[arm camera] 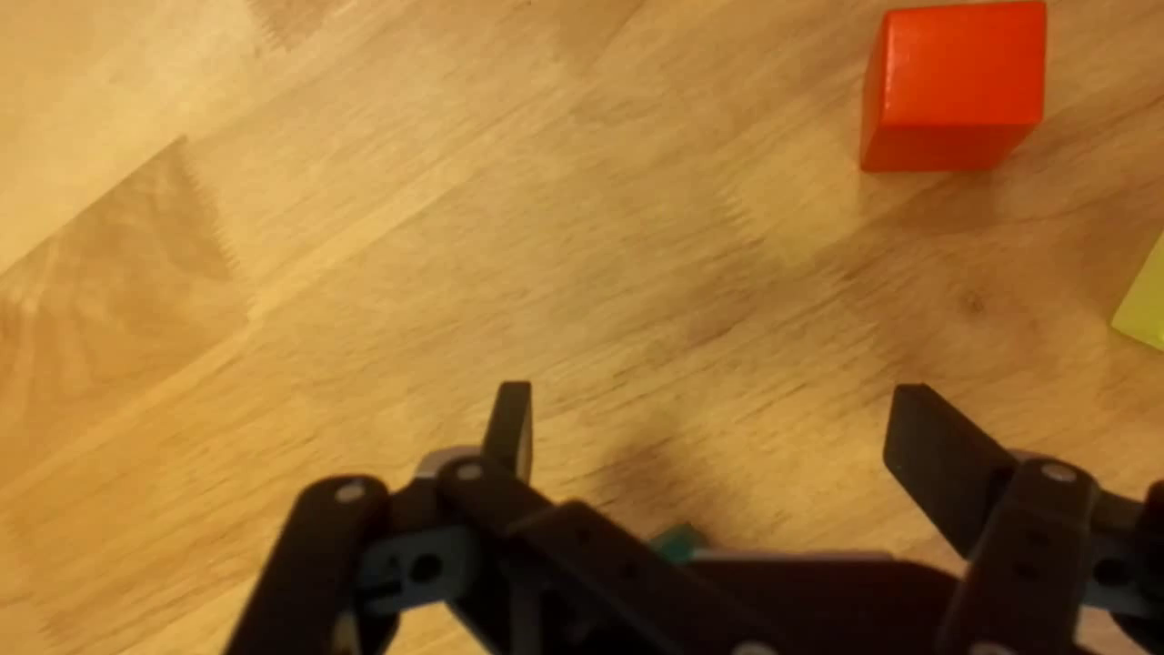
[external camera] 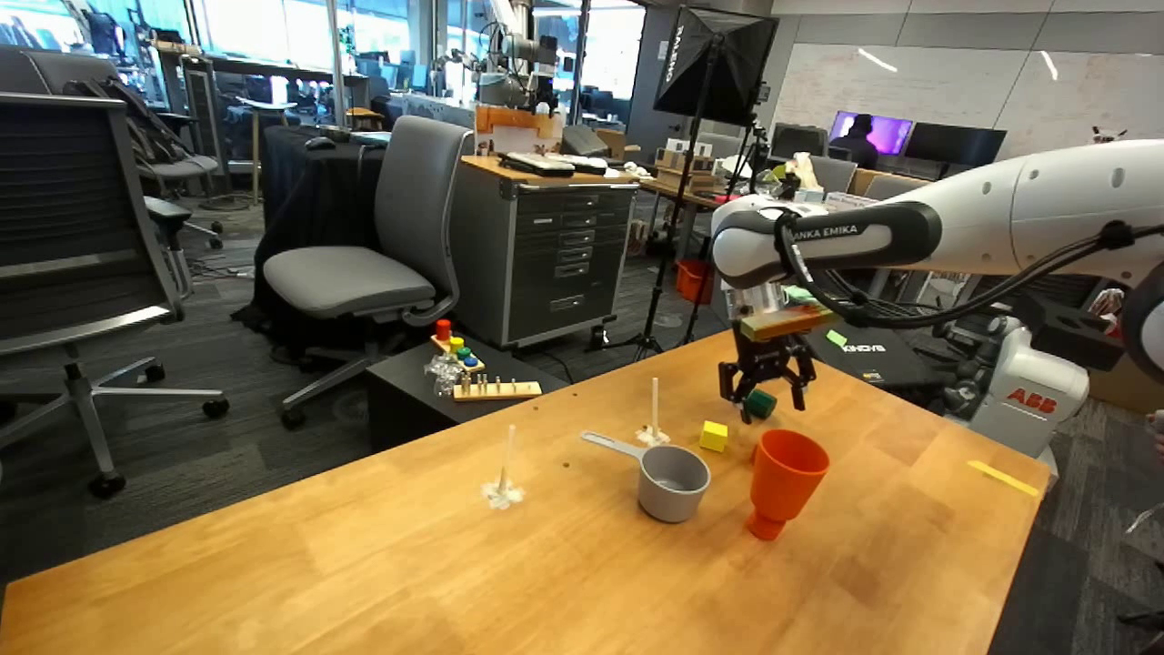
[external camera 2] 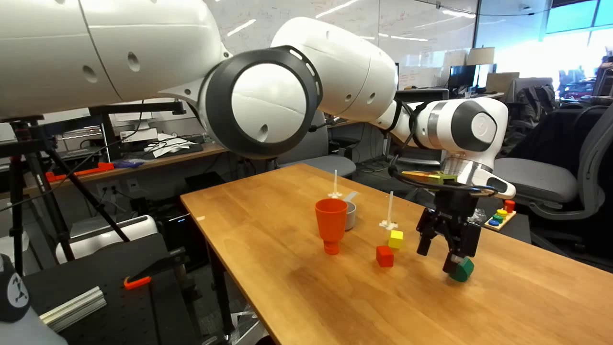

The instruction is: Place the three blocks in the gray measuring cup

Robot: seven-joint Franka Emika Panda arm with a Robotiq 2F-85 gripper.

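The gray measuring cup (external camera: 671,502) stands on the table with its handle pointing away; it is partly behind the orange-red cup in an exterior view (external camera 2: 351,219). The green block (external camera: 760,404) (external camera 2: 462,270) lies on the table by my gripper (external camera: 773,411) (external camera 2: 437,260). The yellow block (external camera: 714,436) (external camera 2: 395,239) and red block (external camera 2: 384,256) sit close together. In the wrist view the red block (arm camera: 962,68) is upper right, the yellow block (arm camera: 1148,305) at the right edge. My gripper (arm camera: 709,400) is open and empty above the table; the green block (arm camera: 677,543) is mostly hidden by it.
A taller orange-red tapered cup (external camera: 786,478) (external camera 2: 331,215) stands beside the measuring cup. Two thin white upright pegs (external camera: 655,409) (external camera: 507,464) rise from the table near the measuring cup. Yellow tape (external camera: 1003,478) marks the table near an edge.
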